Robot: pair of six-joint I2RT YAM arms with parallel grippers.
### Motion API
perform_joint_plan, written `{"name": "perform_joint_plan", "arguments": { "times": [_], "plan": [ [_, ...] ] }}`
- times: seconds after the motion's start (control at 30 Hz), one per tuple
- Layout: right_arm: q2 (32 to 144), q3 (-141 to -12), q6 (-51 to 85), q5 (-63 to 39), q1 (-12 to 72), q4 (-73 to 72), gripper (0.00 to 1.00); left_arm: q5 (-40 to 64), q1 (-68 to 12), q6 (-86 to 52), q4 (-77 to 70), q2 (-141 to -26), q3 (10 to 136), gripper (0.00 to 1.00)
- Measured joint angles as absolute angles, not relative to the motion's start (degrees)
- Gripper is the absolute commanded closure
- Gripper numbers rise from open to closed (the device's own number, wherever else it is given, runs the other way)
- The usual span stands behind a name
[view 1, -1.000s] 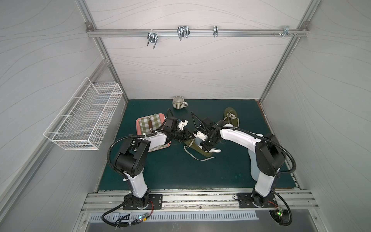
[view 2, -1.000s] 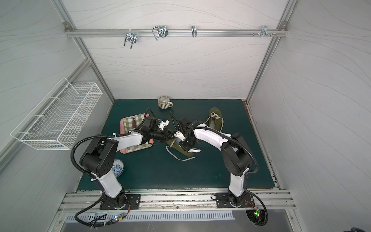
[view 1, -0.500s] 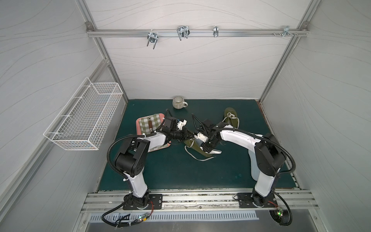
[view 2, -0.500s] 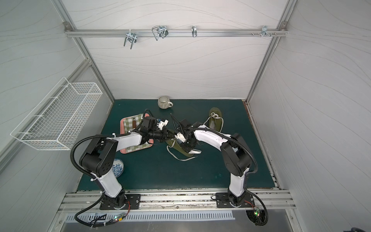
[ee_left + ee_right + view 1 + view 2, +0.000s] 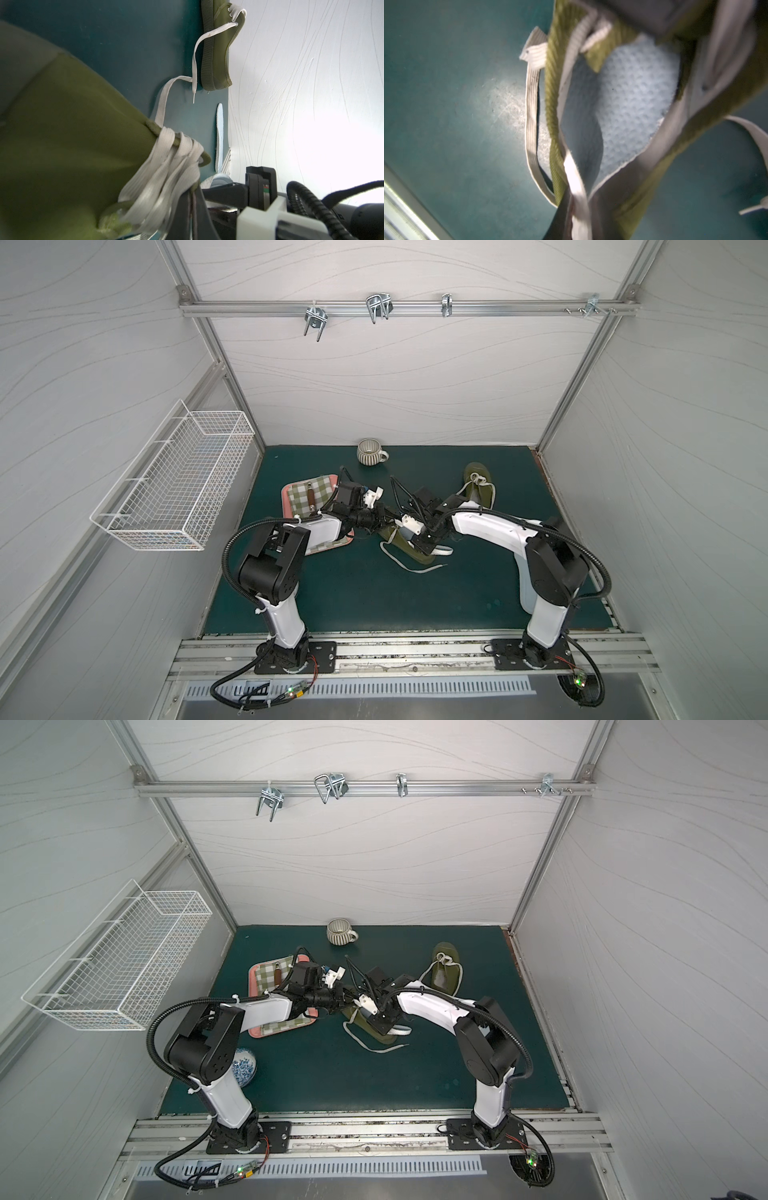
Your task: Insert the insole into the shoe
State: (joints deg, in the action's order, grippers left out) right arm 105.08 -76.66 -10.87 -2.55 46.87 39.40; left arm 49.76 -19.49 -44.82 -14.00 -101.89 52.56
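White panels wall in a dark green mat (image 5: 353, 593), and everything is placed from the olive shoe (image 5: 409, 549) lying near the mat's middle. Both arms meet over it. The left arm comes from the tray (image 5: 291, 493) side. The right arm comes from the side of the other shoe (image 5: 478, 489), which sits well apart toward the back wall.

The shoe's long axis runs slantwise, toe toward the left arm, heel toward the front rail. The pale blue insole (image 5: 633, 93) lies only partly inside, straight ahead of the right gripper (image 5: 576, 207), whose fingers pinch the insole's edge. One edge of the insole looks buckled, so flattening it and getting the heel end in seem to be the steps left, and the right arm is nearer the opening.

The left gripper (image 5: 193, 195) has its fingers pressed together at the laces, apparently pinching the shoe there.
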Motion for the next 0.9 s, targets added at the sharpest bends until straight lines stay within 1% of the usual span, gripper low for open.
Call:
{"name": "perform_joint_plan", "arguments": {
  "times": [0.13,0.23,0.37,0.43,0.53,0.77,0.9],
  "plan": [
    [105.3,-76.6,-11.5,-1.4,46.9,37.1,0.80,49.8,-19.5,-44.8,-14.3,-102.1,52.5,1.00],
    [105.3,-75.6,-11.9,-1.0,46.9,34.5,0.77,49.8,-19.4,-44.9,-14.9,-102.2,52.4,1.00],
    [105.3,-74.9,-12.2,-0.8,46.9,32.7,0.65,49.8,-19.4,-45.3,-15.7,-102.5,52.2,1.00],
    [105.3,-74.9,-12.1,-0.6,46.9,32.4,0.53,49.9,-19.4,-45.6,-16.3,-102.6,52.0,1.00],
    [105.1,-74.9,-11.9,0.2,47.0,32.5,0.40,50.0,-19.4,-45.9,-16.6,-102.6,51.8,1.00],
    [102.8,-74.9,-10.3,3.1,49.1,35.1,0.24,50.0,-19.5,-45.7,-16.1,-102.6,51.7,1.00],
    [100.9,-74.9,-8.5,4.0,50.1,37.7,0.13,49.9,-19.6,-45.6,-15.9,-102.6,51.7,1.00]
  ]
}}
